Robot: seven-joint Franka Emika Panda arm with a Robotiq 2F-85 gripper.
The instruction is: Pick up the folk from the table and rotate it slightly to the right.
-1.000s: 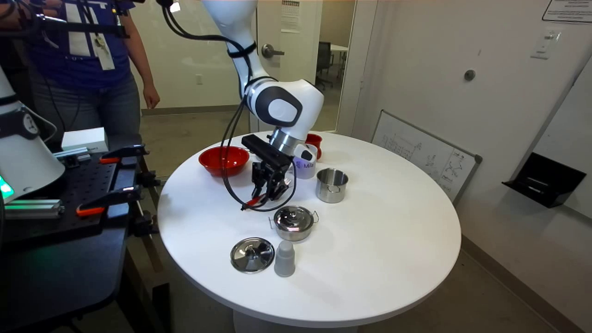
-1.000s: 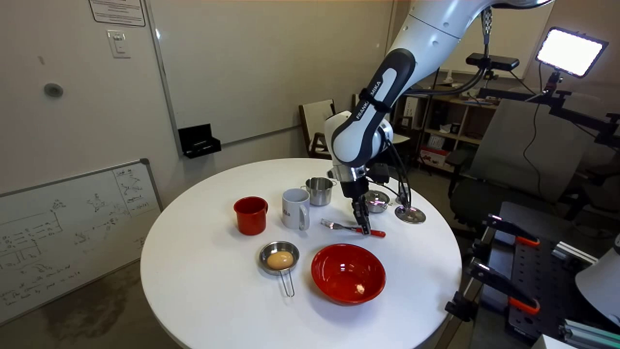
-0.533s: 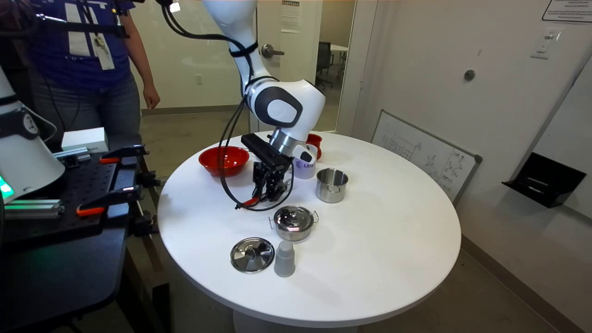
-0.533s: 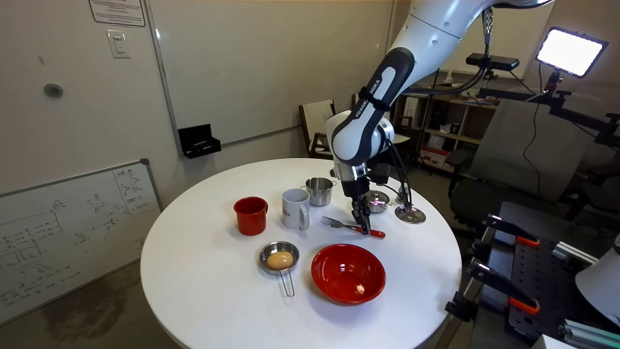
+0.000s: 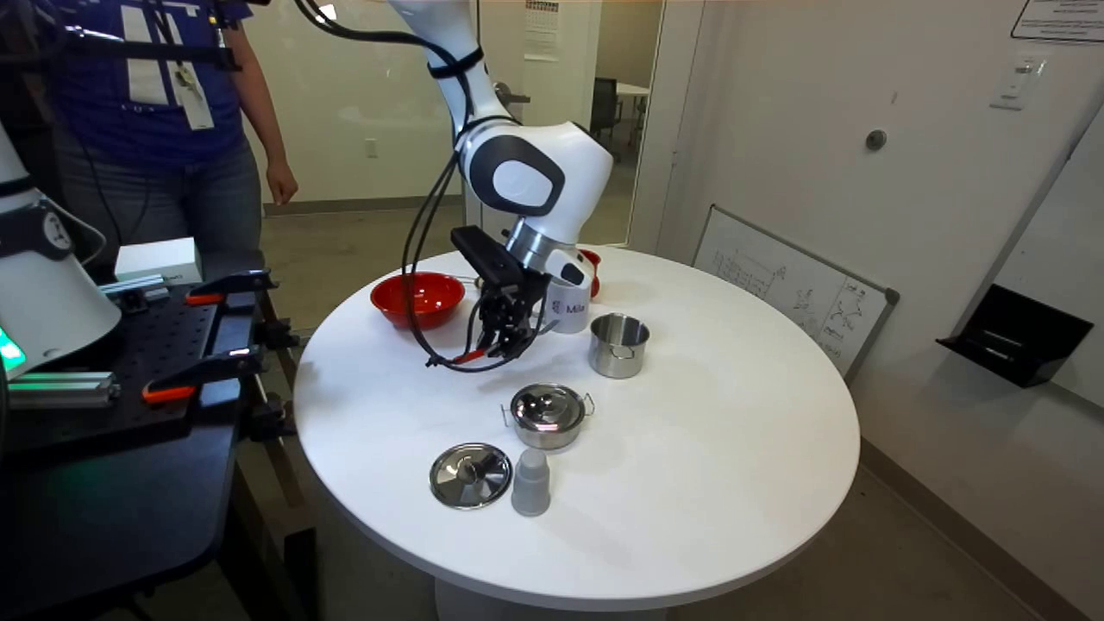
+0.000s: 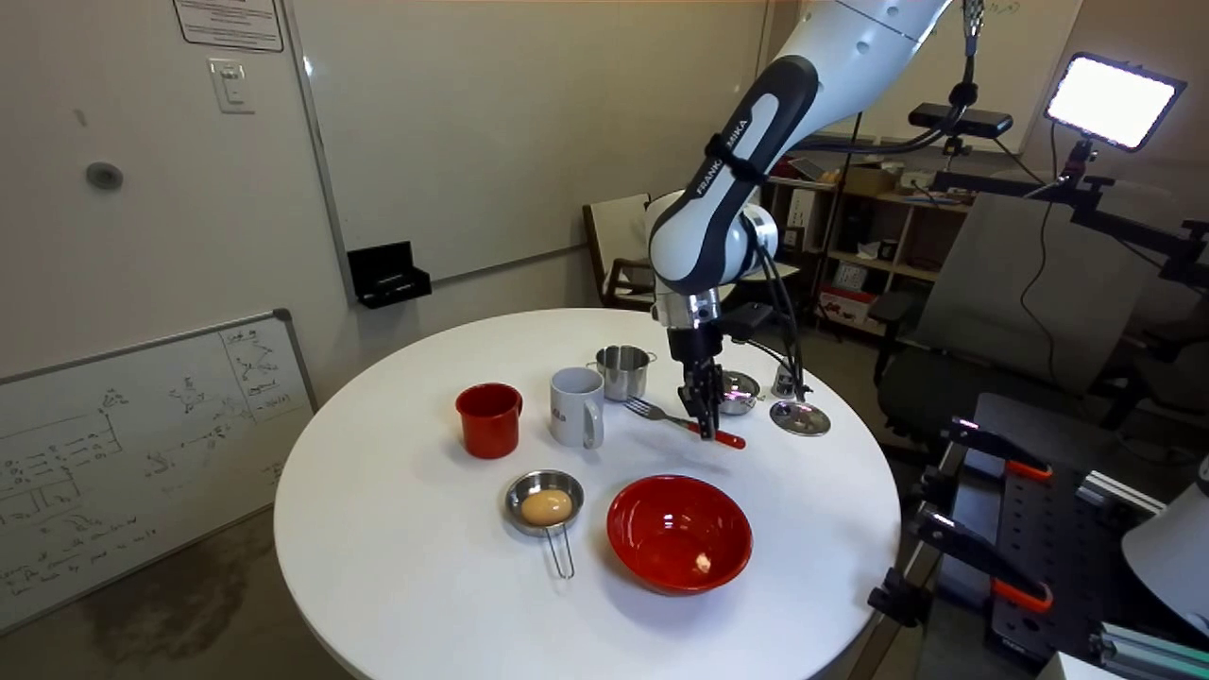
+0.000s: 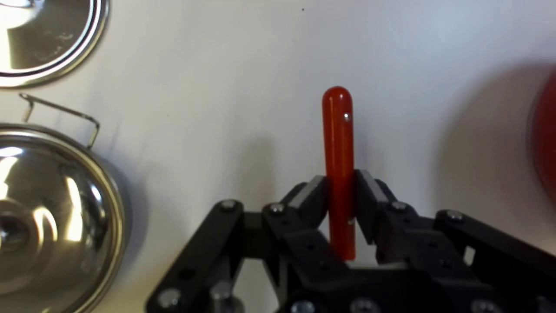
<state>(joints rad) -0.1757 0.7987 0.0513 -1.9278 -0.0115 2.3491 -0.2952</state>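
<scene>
The folk is a fork with a red handle and a silvery head. Its red handle shows in the wrist view (image 7: 339, 134), pointing up the picture. My gripper (image 7: 342, 189) is shut on the handle, one finger pad on each side. In an exterior view the fork (image 6: 728, 440) hangs roughly level, a little above the white table (image 6: 406, 567), with a faint shadow below. The gripper (image 6: 706, 430) holds it between the handle's end and the head; the tines point towards the white mug. In an exterior view the handle (image 5: 471, 355) sticks out beside the gripper (image 5: 498, 349).
The red bowl (image 6: 680, 534) and a small pan with an egg (image 6: 546, 505) stand nearby. A white mug (image 6: 577, 406), red cup (image 6: 488, 420) and open steel pot (image 5: 619, 345) stand beyond the tines. A lidded pot (image 5: 548, 417), loose lid (image 5: 470, 476) and grey bottle (image 5: 531, 485) are close.
The fingers have closed on the fork's handle. The gripper and arm have risen, and the fork has come up off the table with them. The other objects have not moved.
</scene>
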